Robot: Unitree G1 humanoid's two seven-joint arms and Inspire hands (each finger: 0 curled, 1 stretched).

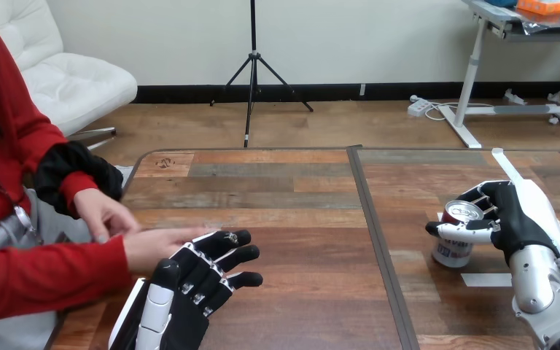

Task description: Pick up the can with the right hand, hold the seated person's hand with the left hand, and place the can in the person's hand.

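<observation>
1. Aluminium can point(455, 235) stands upright on the wooden table point(299, 189) at about four o'clock in the head view, well apart from the person; the right hand point(514, 215) comes in from the can's three o'clock side, thumb across its front, fingers curled behind the rim, pinching its upper part.
2. Likely trouble, as I judge it: the grip sits high, so the can could swing or slip out on the lift; its thin wall could dent under a hard squeeze; I cannot tell whether the lid is opened, and if it is, any tilt on the long carry toward nine o'clock would spill.
3. Its look: a short cylinder; silver lid; red band under the rim; pale body with dark print; no dents that I can see.
4. Left hand point(189, 292) lies at seven o'clock, fingers half bent and slightly spread, curled round nothing; the person's hand point(162, 246) is just at its eleven o'clock, touching or nearly so, I cannot tell which; unheld, that hand may drift before the can arrives; the person's other hand point(102, 215) rests at nine o'clock.
</observation>
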